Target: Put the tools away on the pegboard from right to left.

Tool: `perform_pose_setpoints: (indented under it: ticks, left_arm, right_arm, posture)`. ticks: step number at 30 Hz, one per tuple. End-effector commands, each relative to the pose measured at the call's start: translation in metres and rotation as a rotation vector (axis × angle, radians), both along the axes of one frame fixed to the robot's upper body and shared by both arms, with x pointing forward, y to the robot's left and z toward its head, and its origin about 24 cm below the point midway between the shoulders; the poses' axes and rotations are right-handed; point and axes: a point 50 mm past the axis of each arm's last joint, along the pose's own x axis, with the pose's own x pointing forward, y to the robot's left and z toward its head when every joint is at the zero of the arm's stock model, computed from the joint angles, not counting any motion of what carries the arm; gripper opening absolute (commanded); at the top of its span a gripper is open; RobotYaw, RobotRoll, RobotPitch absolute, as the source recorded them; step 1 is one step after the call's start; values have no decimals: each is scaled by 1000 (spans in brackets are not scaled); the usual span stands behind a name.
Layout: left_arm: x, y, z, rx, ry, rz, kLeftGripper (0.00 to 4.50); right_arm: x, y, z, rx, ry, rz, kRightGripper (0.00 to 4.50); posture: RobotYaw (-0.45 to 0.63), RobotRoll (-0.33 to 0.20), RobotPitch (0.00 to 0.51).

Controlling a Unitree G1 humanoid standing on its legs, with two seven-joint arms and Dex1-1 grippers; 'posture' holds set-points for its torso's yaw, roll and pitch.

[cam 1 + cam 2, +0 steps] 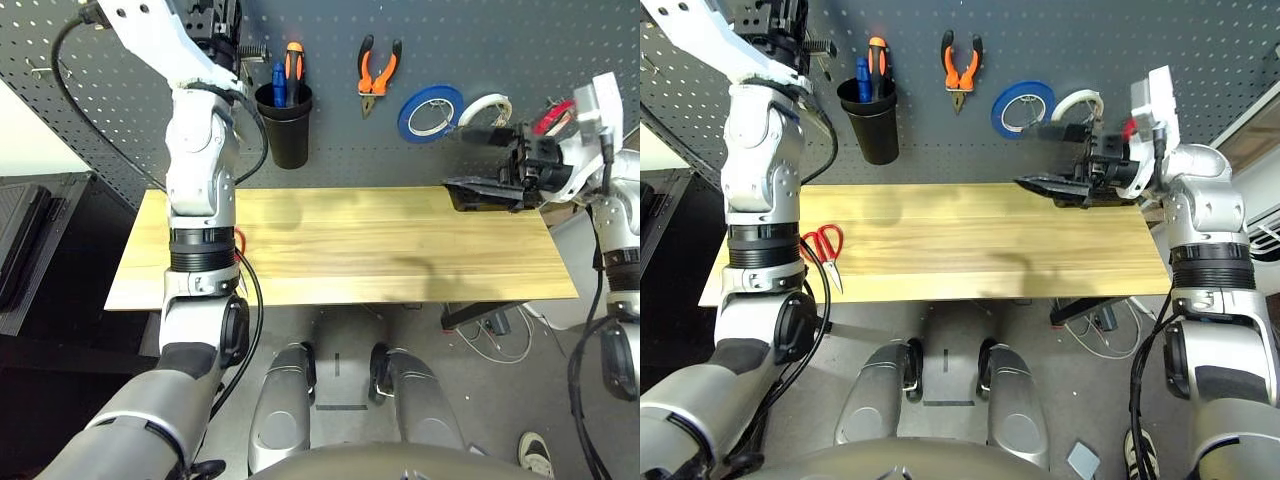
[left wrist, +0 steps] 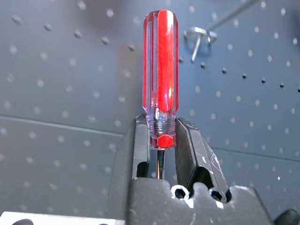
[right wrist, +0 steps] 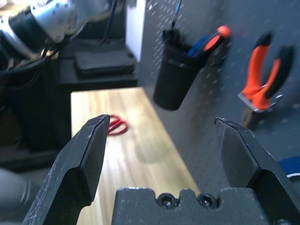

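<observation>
Screwdriver point(image 2: 160, 75) clamped in left pincer point(image 2: 161, 140); scissors point(image 1: 824, 247) on table.

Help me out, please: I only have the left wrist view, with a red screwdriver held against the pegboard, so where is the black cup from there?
Observer: The black cup hangs on the pegboard just to the right of the left tool that grips the red screwdriver, and lower than it.
Operator: Is anything in the cup?
Observer: Yes, an orange-handled screwdriver and a blue handle stand in it.
Operator: What is lying on the table?
Observer: The red-handled scissors lie near the left end of the table, beside the left forearm.
</observation>
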Motion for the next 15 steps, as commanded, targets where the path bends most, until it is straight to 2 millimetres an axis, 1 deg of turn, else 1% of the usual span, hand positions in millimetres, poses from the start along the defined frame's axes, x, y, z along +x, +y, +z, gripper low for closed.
perform_pose_setpoints:
  ticks: [1,7,10,15]
  left_arm:
    - [0,-12,10,-7,-45,-33,804]
    - [6,-19,6,-14,-44,-47,804]
    - [11,-20,-1,-8,-32,-40,804]
    - [17,-15,-19,34,5,10,804]
  right_arm:
    - [-4,-4,4,41,-4,-16,4500]
    - [-7,-6,4,53,10,-24,4500]
    - [-8,-5,5,64,13,-24,4500]
    - [-8,-3,6,70,16,-21,4500]
  posture:
    - [-67,0,93]
    - [-72,0,95]
    - [-79,0,96]
    - [-81,0,96]
